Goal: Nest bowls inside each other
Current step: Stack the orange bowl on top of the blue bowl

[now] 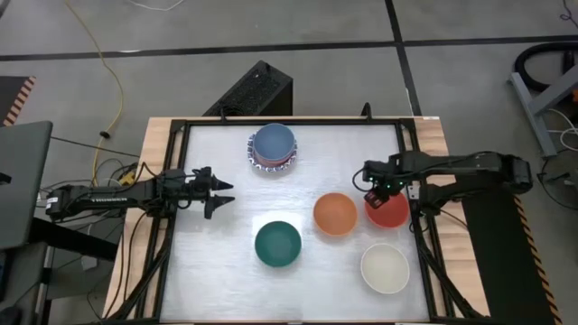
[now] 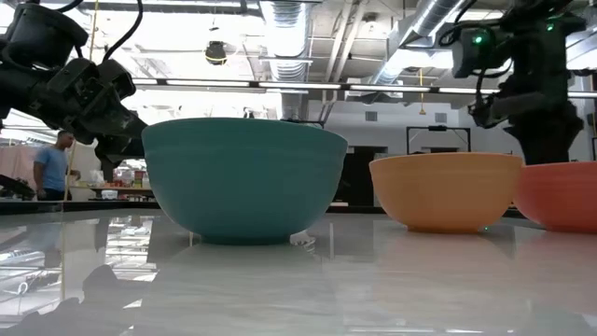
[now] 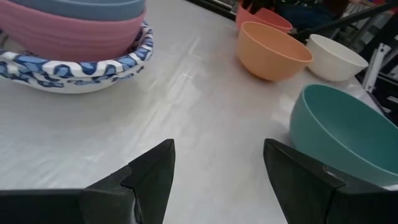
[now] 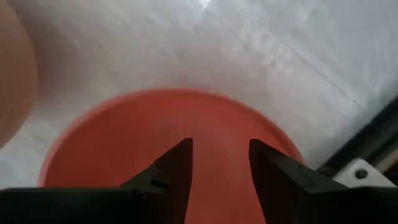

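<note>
the counter has open room along its left edge and near-left corner. a stack of bowls, blue on top, sits by the far edge; green bowl and orange bowl lie mid-counter, cream bowl near the right edge. the right gripper hovers over the red bowl, jaws parted, empty. the left gripper reaches in level from the left edge, jaws spread, holding nothing.
</note>
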{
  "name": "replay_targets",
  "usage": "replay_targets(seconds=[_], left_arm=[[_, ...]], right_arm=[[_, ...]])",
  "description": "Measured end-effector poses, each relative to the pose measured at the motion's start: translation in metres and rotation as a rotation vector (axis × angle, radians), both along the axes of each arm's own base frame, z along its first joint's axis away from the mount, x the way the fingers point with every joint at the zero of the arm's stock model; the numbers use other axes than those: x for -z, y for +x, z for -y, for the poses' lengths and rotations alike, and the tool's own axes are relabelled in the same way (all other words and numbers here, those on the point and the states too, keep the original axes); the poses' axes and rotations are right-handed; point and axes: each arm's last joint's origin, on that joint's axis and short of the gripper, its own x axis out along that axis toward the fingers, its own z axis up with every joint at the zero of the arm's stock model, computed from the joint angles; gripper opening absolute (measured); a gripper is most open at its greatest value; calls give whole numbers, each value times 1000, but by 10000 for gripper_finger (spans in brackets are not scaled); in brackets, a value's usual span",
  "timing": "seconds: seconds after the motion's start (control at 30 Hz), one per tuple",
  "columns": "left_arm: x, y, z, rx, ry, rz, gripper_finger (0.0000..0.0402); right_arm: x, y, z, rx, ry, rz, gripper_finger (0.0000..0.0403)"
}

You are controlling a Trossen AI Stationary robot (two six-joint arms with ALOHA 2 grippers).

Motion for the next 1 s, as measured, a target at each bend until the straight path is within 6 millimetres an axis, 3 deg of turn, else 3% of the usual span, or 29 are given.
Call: replay_targets(seconds=[0.2, 0.47, 0.6, 0.87, 1.0], left_arm=[[0, 0, 0, -4, 4, -1, 235], [0, 0, 0, -4, 24, -4, 235], [0, 0, 0, -9, 24, -4, 235], [1, 0, -1, -20, 41, -16, 235], [1, 0, -1, -23, 33, -18, 235]], right_arm=[[7, 6, 1, -26, 11, -49, 177], [-16, 18, 5, -51, -103, 6, 177], [-18, 18, 7, -60, -145, 2, 177], [-19, 17, 10, -204, -279, -62, 177], [-18, 15, 14, -286, -218, -65, 177]])
